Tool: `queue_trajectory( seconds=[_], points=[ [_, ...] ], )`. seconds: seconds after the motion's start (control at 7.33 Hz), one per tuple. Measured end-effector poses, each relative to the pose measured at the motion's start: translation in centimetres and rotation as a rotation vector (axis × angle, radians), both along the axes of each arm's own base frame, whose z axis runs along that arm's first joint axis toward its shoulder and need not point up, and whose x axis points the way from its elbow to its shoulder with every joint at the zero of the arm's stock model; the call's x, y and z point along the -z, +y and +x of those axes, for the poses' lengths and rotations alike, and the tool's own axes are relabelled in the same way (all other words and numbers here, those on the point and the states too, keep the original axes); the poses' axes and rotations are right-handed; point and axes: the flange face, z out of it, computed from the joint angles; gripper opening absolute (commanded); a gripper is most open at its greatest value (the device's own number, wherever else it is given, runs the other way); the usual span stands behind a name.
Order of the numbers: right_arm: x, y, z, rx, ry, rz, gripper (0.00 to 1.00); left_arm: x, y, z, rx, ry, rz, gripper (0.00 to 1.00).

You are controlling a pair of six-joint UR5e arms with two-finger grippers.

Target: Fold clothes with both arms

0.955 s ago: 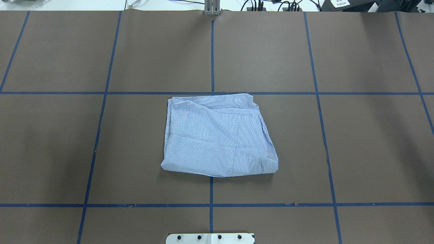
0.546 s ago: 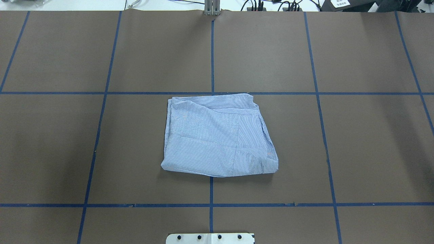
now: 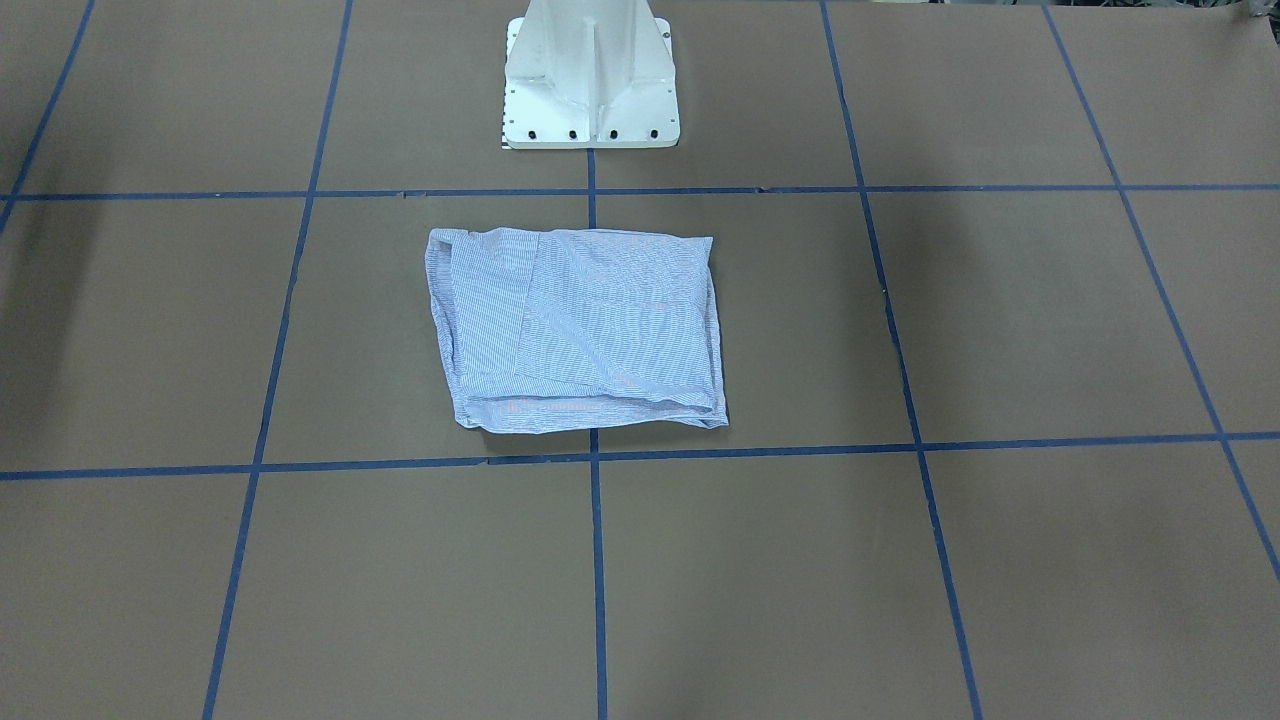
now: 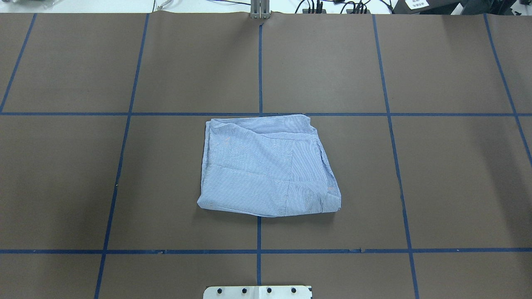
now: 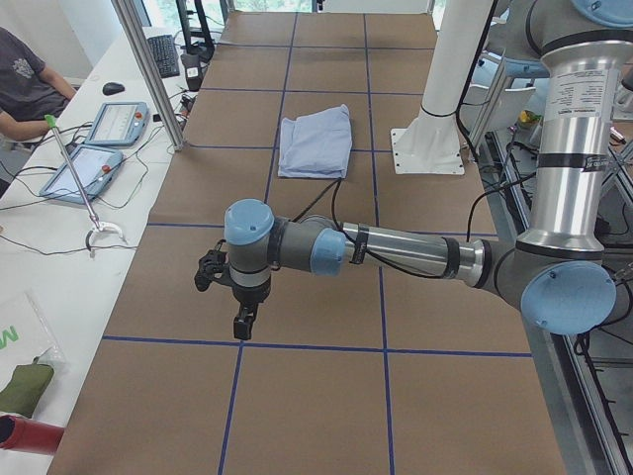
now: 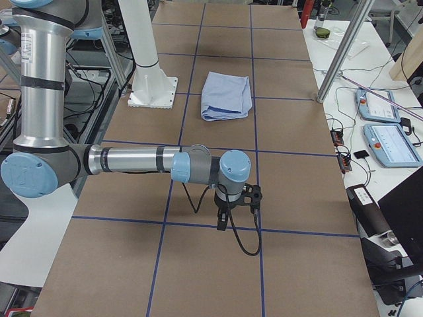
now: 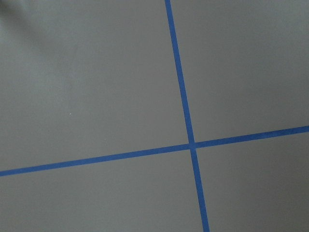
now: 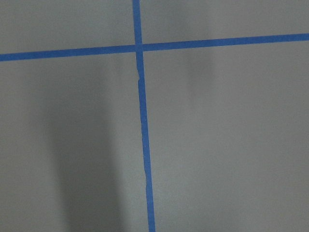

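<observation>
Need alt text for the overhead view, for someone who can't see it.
A light blue striped shirt, folded into a rough square, lies mid-table on brown paper gridded with blue tape. White base plate at bottom edge.

Table top: brown paper cover, fills overhead & front views.
Grid: blue tape lines, cross near frame ctr.
Far edge: white strip w/ black cables, top of overhead view.
Left side view: white bench at frame left; pendant, keyboard, mouse; alu post; person seated, upper left.
Right side view: white desk at frame right w/ 2 tablets.
Light: even, soft shadows.
</observation>
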Motion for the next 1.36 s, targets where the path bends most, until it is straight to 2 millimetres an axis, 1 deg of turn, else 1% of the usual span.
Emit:
queue_trajectory(
  seconds=[0.41, 0.82, 1.36],
  points=[
    [-0.2, 0.2, 0.1, -0.003, -0.003, -0.004, 1.0, -1.2, 0.2, 0.0, -0.042, -0.001, -0.003, 1.0],
    [-0.2, 0.3, 0.3, -0.008, -0.003, -0.004, 1.0, -1.6, 0.3, 0.2, -0.047, 0.025, -0.012, 1.0],
    [-0.2, 0.3, 0.4, -0.011, -0.009, -0.004, 1.0, -2.9, 1.3, 0.7, -0.046, 0.089, -0.088, 1.0]
  ],
)
